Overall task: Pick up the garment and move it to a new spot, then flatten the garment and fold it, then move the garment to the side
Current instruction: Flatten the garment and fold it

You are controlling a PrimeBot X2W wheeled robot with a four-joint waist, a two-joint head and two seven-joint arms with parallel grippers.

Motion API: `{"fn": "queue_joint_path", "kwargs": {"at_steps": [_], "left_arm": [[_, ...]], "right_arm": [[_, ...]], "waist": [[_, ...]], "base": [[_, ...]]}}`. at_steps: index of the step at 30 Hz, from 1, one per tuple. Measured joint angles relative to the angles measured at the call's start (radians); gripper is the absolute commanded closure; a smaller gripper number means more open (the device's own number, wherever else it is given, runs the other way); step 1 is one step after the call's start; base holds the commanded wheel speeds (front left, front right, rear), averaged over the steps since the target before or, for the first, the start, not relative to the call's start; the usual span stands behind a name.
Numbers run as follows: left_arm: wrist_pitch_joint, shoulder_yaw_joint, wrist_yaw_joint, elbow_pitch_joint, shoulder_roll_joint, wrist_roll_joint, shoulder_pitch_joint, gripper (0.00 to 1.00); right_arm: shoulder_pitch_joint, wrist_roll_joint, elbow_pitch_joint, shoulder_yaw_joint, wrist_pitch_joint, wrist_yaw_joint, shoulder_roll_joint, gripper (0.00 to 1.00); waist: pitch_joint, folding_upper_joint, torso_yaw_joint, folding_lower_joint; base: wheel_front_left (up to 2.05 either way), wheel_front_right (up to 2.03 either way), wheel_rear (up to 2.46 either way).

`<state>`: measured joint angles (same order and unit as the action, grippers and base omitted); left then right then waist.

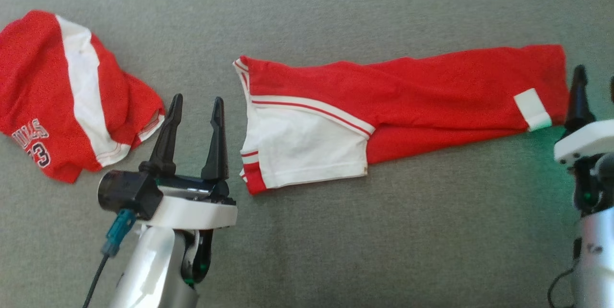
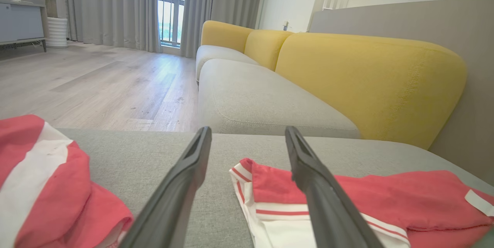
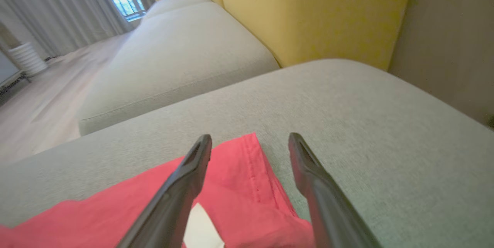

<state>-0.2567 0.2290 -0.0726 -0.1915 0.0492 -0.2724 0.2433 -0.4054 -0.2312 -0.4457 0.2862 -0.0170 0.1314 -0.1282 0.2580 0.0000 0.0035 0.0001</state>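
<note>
- Left hand (image 1: 197, 99): fingers set wide apart, holding nothing, hovering just beside the collar-side end of the garment (image 1: 407, 82), not touching it.
- Right hand (image 3: 250, 138): fingers likewise wide, nothing held, poised at the garment's opposite end; one finger over the red hem, the other over bare seat cushion (image 1: 336, 250).
- Garment: red with a white sleeve panel (image 1: 302, 149) and a small white label (image 1: 532, 109). It lies across the middle of the grey cushion as a long, flat strip, apparently already doubled lengthwise.
- Handling, as judged: thin, light, limp cloth. It will sag and lose its layers unless both are pinched together. The best holds are the two end edges, at the corners nearest each hand. The cushion fabric may drag on it.
- Second red-and-white garment (image 1: 48, 92): crumpled, well apart beyond the left hand, not part of this step.
- Beyond: yellow sofa backrest (image 2: 366, 82) and wooden floor (image 2: 96, 82).
</note>
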Motion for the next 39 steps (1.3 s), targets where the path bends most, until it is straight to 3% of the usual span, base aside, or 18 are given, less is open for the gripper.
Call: {"fn": "queue_joint_path", "kwargs": {"at_steps": [9,18,19,20,32,34,35,39], "left_arm": [[0.0,0.019,-0.007,-0.002,-0.001,-0.008,0.035,0.0],[0.0,0.032,0.002,-0.002,-0.002,-0.018,0.05,0.0],[0.0,0.033,0.002,-0.003,-0.002,-0.018,0.055,0.0],[0.0,0.033,0.002,-0.005,-0.002,-0.018,0.061,0.0],[0.0,0.029,0.002,-0.021,-0.002,-0.018,0.06,0.0],[0.0,0.029,0.002,-0.023,-0.002,-0.018,0.053,0.0],[0.0,0.029,0.002,-0.023,-0.002,-0.018,0.048,0.0],[0.0,0.027,0.002,-0.023,-0.003,-0.019,0.034,0.0]], "right_arm": [[-0.135,0.165,-0.169,0.252,-0.111,0.0,0.043,0.0],[-0.188,0.206,-0.238,0.295,-0.16,0.0,0.068,0.0],[-0.192,0.206,-0.242,0.292,-0.162,0.0,0.068,0.62],[-0.196,0.206,-0.245,0.288,-0.163,0.0,0.067,1.0],[-0.166,0.22,-0.219,0.255,-0.119,0.0,0.051,1.0],[-0.155,0.247,-0.211,0.291,-0.11,0.0,0.023,1.0],[-0.152,0.293,-0.2,0.357,-0.099,0.0,-0.009,1.0],[-0.155,0.384,-0.163,0.488,-0.083,0.0,-0.025,1.0]], "waist": [[0.065,0.0,0.051,0.0],[0.095,0.0,0.052,-0.0001],[0.097,0.0,0.05,0.0],[0.097,0.0,0.047,0.0],[0.046,0.0,0.009,-0.0001],[0.032,0.0,0.003,-0.0002],[0.017,0.0,-0.002,-0.0002],[-0.007,0.0,-0.007,-0.0003]], "base": [[0.0,0.0,0.0],[0.0,0.0,0.0],[0.0,0.0,0.0],[0.0,0.0,0.0],[0.0,0.0,0.0],[0.0,0.0,0.0],[0.0,0.0,0.0],[0.0,0.0,0.0]]}}
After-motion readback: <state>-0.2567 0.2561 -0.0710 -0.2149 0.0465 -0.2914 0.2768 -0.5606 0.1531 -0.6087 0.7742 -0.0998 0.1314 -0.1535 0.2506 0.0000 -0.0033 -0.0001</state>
